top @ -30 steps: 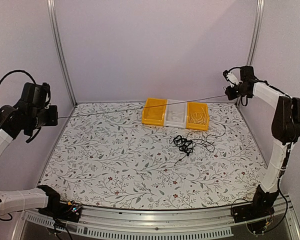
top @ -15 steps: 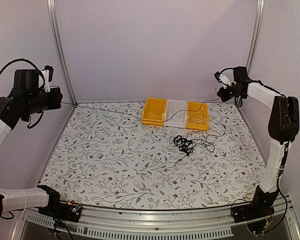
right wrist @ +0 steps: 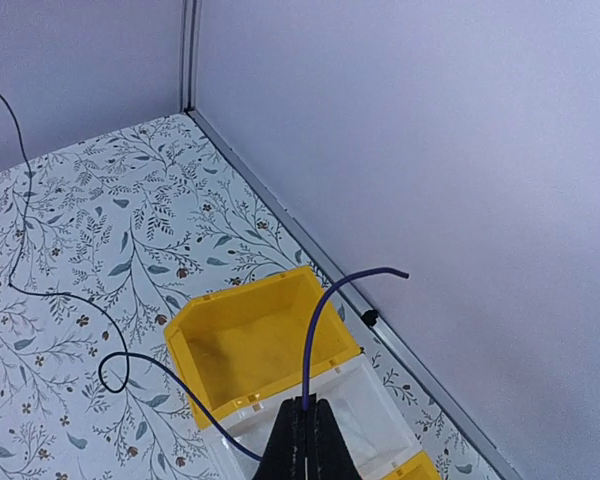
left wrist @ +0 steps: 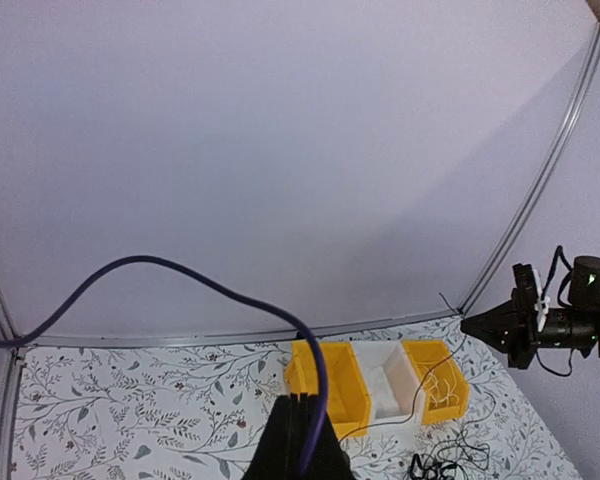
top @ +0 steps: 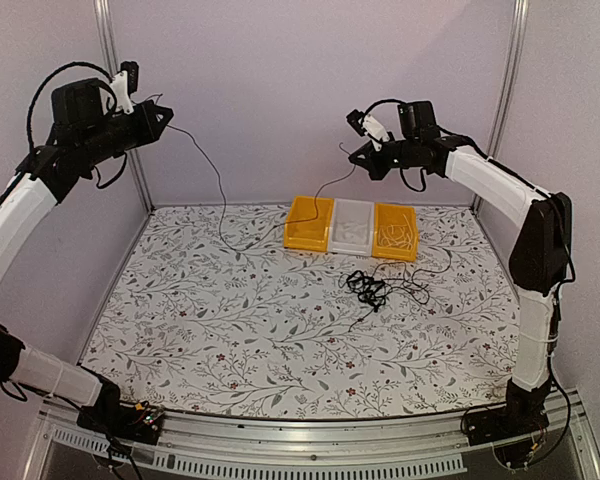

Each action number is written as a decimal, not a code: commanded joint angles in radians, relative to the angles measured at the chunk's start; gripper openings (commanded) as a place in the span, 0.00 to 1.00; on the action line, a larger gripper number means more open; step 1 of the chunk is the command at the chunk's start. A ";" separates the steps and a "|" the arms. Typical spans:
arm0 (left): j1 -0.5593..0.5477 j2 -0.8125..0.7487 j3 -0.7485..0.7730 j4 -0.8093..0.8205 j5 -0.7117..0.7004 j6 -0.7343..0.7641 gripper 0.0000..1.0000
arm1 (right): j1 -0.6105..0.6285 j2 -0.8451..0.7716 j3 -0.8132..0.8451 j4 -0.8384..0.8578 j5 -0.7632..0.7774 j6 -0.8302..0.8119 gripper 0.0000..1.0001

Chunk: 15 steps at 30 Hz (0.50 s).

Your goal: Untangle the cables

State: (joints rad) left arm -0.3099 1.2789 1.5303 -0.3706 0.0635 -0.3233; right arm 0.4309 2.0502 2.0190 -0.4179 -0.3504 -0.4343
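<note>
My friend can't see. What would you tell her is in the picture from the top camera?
Two robot arms are raised over a flowery table, the left claw and right claw each pinching one thin black cable that sags between them. A knotted clump of cables lies near three bins, yellow, white, yellow.

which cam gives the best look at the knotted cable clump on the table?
Top external: the whole clump is in frame, with nothing covering it. Left wrist catches only its upper part, cut off at the bottom edge. Right wrist does not show it.
</note>
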 commanded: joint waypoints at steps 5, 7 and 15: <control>-0.044 0.183 0.147 0.244 0.097 -0.070 0.00 | 0.020 0.171 0.152 0.096 0.017 0.014 0.00; -0.057 0.243 0.196 0.288 0.105 -0.080 0.00 | 0.028 0.209 0.165 0.130 0.021 0.014 0.00; -0.114 0.508 0.430 0.440 0.135 -0.141 0.00 | 0.055 0.363 0.235 0.287 0.111 0.020 0.00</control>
State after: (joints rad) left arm -0.3931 1.6985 1.8633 -0.0608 0.1631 -0.4149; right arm 0.4675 2.3474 2.1975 -0.2508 -0.3122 -0.4294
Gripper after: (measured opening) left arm 0.015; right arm 0.017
